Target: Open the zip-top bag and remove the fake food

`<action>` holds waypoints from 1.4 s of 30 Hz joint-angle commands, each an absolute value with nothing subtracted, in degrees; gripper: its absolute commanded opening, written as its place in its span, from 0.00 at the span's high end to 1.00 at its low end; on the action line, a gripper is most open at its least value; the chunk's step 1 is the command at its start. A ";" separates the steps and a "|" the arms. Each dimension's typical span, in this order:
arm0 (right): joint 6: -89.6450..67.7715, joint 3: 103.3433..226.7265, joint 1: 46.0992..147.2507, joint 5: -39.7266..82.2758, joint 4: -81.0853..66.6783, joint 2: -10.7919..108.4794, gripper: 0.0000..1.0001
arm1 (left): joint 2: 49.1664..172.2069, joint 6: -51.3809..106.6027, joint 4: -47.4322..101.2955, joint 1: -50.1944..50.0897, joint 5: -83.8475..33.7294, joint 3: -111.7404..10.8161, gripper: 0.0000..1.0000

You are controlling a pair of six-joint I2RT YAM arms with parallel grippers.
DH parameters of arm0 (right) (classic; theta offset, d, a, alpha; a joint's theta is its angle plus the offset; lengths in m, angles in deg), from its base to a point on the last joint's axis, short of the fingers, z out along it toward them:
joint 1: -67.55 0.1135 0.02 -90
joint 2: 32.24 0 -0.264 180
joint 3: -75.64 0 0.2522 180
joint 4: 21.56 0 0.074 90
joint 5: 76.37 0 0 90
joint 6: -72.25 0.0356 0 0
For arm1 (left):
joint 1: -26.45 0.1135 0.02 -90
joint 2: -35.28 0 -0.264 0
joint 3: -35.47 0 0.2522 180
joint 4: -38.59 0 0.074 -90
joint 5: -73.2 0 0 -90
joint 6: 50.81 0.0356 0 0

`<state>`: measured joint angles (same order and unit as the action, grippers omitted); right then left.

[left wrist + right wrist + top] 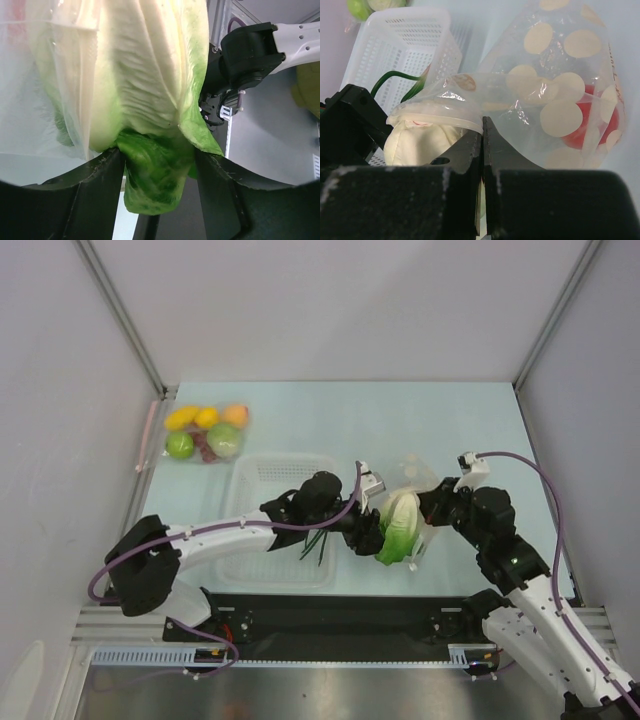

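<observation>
The zip-top bag point(416, 473) is clear crinkly plastic with pale round spots point(560, 75), held up right of the basket. My right gripper point(432, 503) is shut on the bag's mouth rim point(482, 127). My left gripper point(371, 531) is open around the leafy green end of the lettuce head point(398, 525), which hangs mostly outside the bag. In the left wrist view its fingers point(100, 175) stand either side of the green leaf point(155, 175). The lettuce's pale base point(420, 140) sits at the bag mouth. A red tomato point(580, 135) lies inside the bag. Thin dark-green stalks point(315, 543) lie in the basket.
The white perforated basket point(250, 495) stands under my left arm, left of the bag. A clear pouch with a pink edge holding yellow, orange and green round fruits point(205, 432) lies at the back left. Grey walls enclose the table on three sides.
</observation>
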<state>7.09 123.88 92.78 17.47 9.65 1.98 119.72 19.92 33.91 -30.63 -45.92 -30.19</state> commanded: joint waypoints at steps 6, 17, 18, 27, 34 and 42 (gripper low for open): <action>9.41 121.74 94.27 23.74 8.46 2.57 1.00 | 114.74 17.92 51.01 -31.47 -39.57 -30.06 0.36; 9.50 121.57 94.27 24.00 8.28 2.57 1.00 | 111.05 11.60 61.03 -33.32 -26.21 -23.91 0.41; 9.49 121.57 94.27 24.00 8.29 2.57 1.00 | 111.04 11.16 62.95 -33.41 -26.46 -23.65 0.41; 9.41 121.74 94.35 24.53 7.76 3.45 1.00 | 115.52 10.97 61.93 -35.95 -30.42 -27.59 0.54; 9.06 121.83 94.36 24.18 8.19 3.53 1.00 | 117.20 12.30 58.13 -36.48 -29.89 -30.85 0.99; 8.27 121.31 94.44 23.22 9.16 4.06 1.00 | 110.96 13.70 66.12 -36.48 -28.93 -28.48 1.00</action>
